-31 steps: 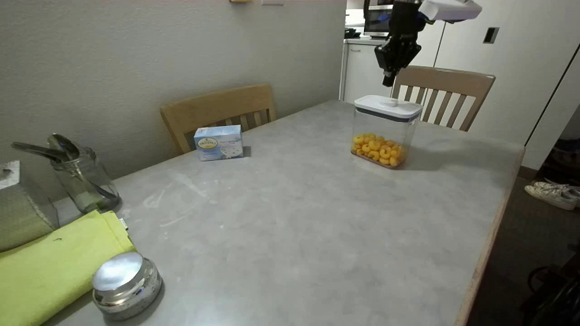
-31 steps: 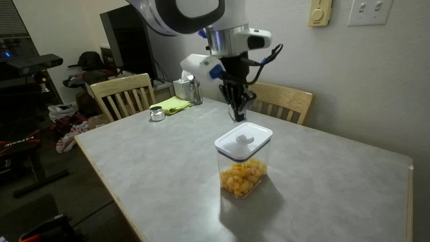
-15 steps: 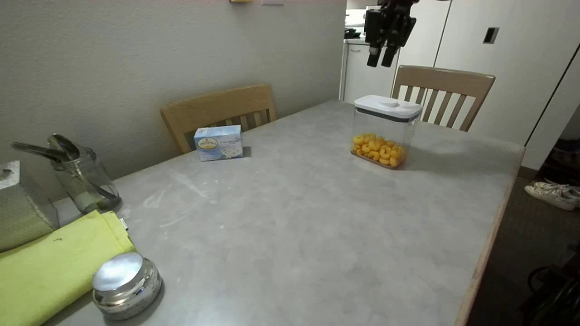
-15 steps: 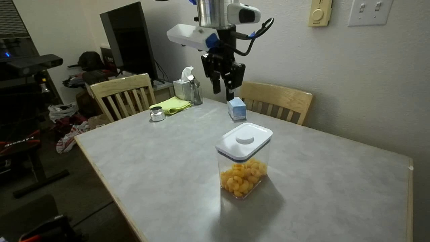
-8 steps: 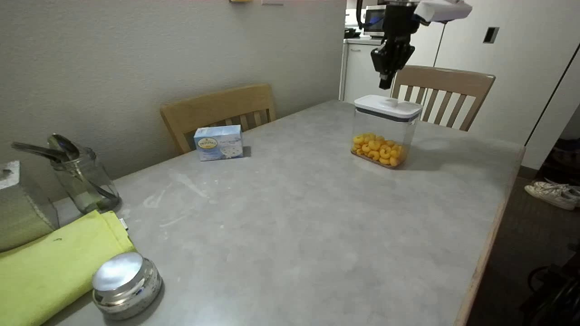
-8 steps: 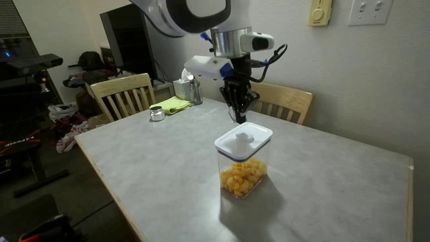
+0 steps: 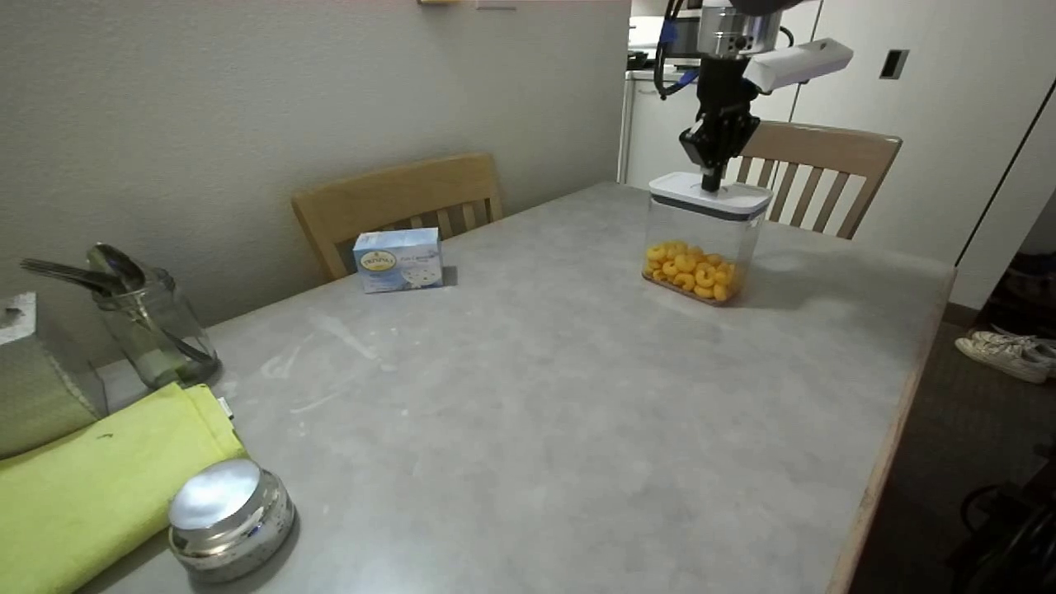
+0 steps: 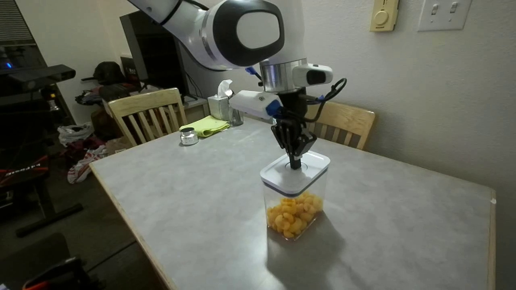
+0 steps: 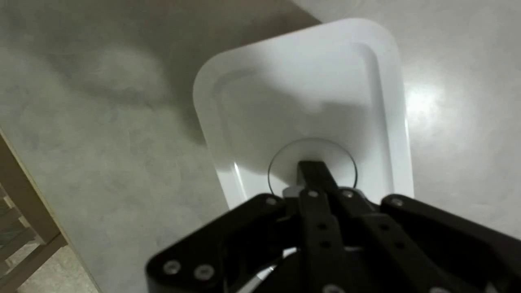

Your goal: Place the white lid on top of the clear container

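The white lid (image 7: 672, 186) sits on top of the clear container (image 7: 697, 229), covering its opening. The lid also shows in an exterior view (image 8: 278, 176) and in the wrist view (image 9: 293, 77). The container stands upright with yellow-orange pieces inside and shows in an exterior view (image 8: 277, 200). My gripper (image 7: 710, 186) is shut with nothing visible between its fingers. Its fingertips point down and touch the round button in the lid's middle, seen in an exterior view (image 8: 295, 165) and the wrist view (image 9: 313, 165). The button looks level with the lid. The fingers hide part of it.
A blue tea box (image 7: 400, 262) stands by the wall side of the grey table (image 7: 536, 412). A shiny metal tin (image 7: 231, 520), a yellow-green cloth (image 7: 107, 487), a jar with cutlery (image 7: 157, 330) and a tissue box (image 8: 218, 106) are at the far end from the container. Chairs surround the table.
One second ago my gripper was open and higher. It has shut and come down onto the lid's button. The raised button is now level, and the container has shifted slightly.
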Controlling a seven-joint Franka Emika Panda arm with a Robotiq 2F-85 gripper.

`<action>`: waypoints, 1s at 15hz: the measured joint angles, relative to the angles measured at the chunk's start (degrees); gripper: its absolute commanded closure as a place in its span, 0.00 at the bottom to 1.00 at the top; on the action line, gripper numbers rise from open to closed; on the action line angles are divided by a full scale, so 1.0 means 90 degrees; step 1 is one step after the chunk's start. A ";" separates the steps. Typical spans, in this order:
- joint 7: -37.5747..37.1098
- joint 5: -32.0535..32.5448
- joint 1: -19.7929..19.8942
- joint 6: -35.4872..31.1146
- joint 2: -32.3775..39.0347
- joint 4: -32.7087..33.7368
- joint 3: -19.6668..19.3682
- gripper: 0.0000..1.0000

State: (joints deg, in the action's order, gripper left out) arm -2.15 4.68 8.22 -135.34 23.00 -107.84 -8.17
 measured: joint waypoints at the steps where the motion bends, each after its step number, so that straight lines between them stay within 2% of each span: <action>1: -0.0058 0.0000 -0.0002 -0.0001 0.0011 0.0000 -0.0003 1.00; 10: -0.0459 -0.0179 0.0008 -0.0067 0.0005 -0.0025 -0.0017 1.00; 15: -0.0417 -0.0138 -0.0233 -0.0054 -0.0227 0.0071 0.0062 1.00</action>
State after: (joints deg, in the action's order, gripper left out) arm -5.90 3.44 6.13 -135.82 20.96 -107.20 -7.61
